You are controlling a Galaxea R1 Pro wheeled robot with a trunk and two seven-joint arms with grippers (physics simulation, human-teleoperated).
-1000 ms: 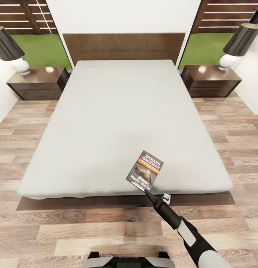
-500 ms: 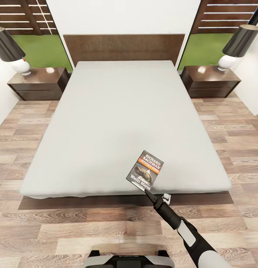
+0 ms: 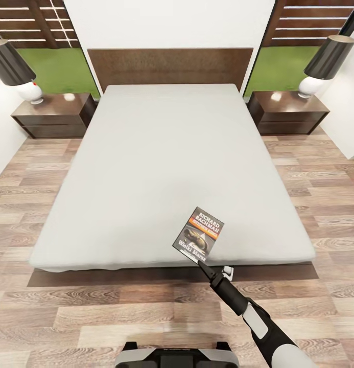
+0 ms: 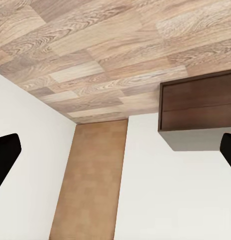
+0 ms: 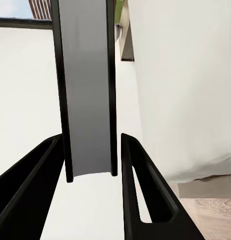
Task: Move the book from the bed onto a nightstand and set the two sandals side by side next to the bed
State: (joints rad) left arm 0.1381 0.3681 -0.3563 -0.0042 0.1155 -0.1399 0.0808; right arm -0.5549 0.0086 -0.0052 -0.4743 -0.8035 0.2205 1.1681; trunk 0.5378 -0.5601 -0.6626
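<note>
My right end effector (image 3: 201,262) pinches the book (image 3: 198,234) by its lower edge, above the bed's (image 3: 146,168) foot corner. Best to keep it level, carry it to the right nightstand (image 3: 288,110), clear of the lamp (image 3: 322,64).

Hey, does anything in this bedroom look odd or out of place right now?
Yes. The book is tilted up over the bed's foot corner, pinched at its lower edge by the right gripper. Otherwise nothing stands out.

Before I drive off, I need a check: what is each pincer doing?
Left pincer: open, holding nothing.
Right pincer: shut on the book, lifted over the bed.
</note>
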